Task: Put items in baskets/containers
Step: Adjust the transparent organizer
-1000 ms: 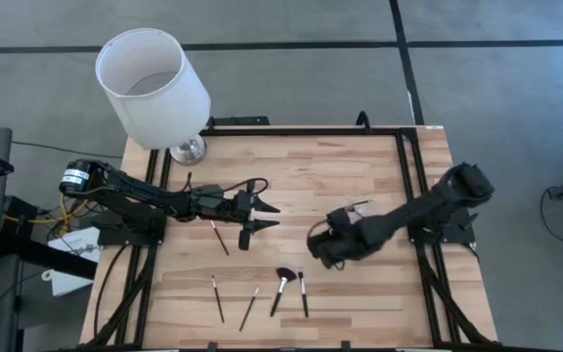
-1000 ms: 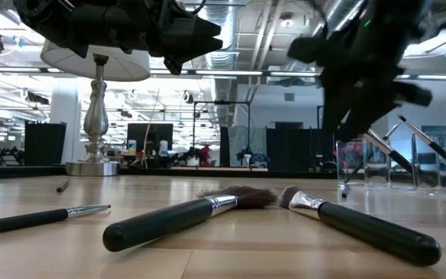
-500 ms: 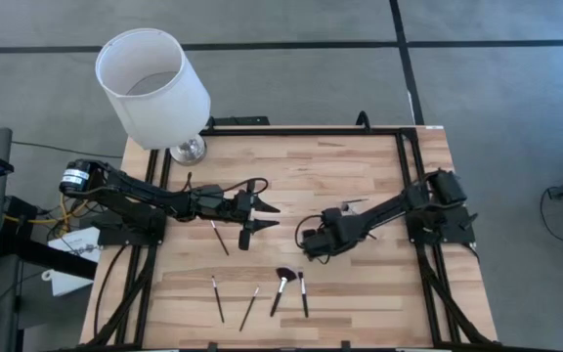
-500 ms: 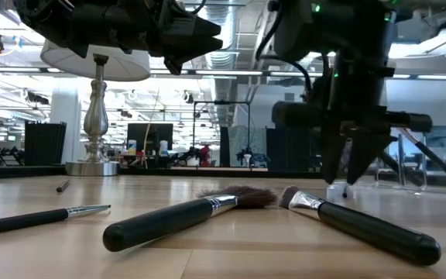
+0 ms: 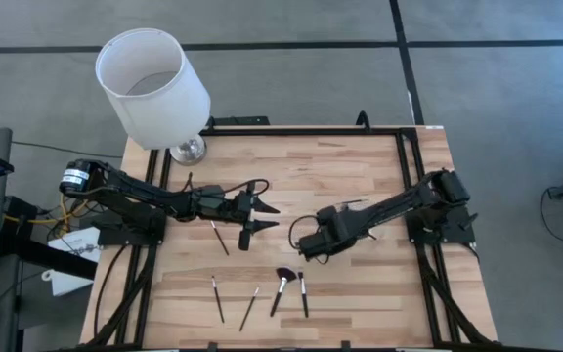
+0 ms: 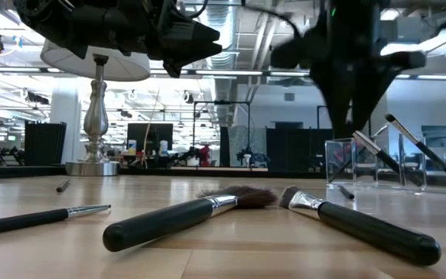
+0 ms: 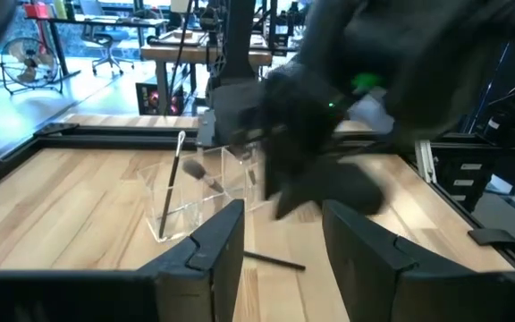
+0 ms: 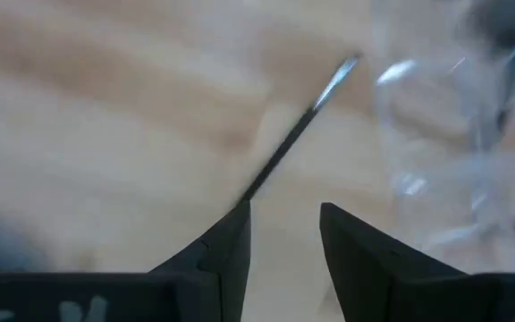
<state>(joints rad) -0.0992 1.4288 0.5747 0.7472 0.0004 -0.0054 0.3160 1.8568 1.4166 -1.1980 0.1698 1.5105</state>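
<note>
Both sets of jaws stand apart and empty: your right gripper point(image 5: 306, 244) hangs right of centre beside the clear container point(image 6: 389, 161) holding 2 brushes, so descending for the slim brush point(image 8: 293, 134) below risks knocking it, while the left gripper point(image 5: 262, 217) waits left of centre.

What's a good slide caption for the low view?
Makeup brushes lie on the table; more brushes lean in the clear container beyond them.

- This is a big robot lab or workshop.
- Two dark robot arms point(image 5: 154, 200) sit on a light wooden desk point(image 5: 301, 156) with a black metal frame.
- Behind are work benches point(image 7: 173, 54), rolling chairs point(image 7: 105, 55), bare ceiling pipes point(image 6: 254, 31) and bright lights.
</note>
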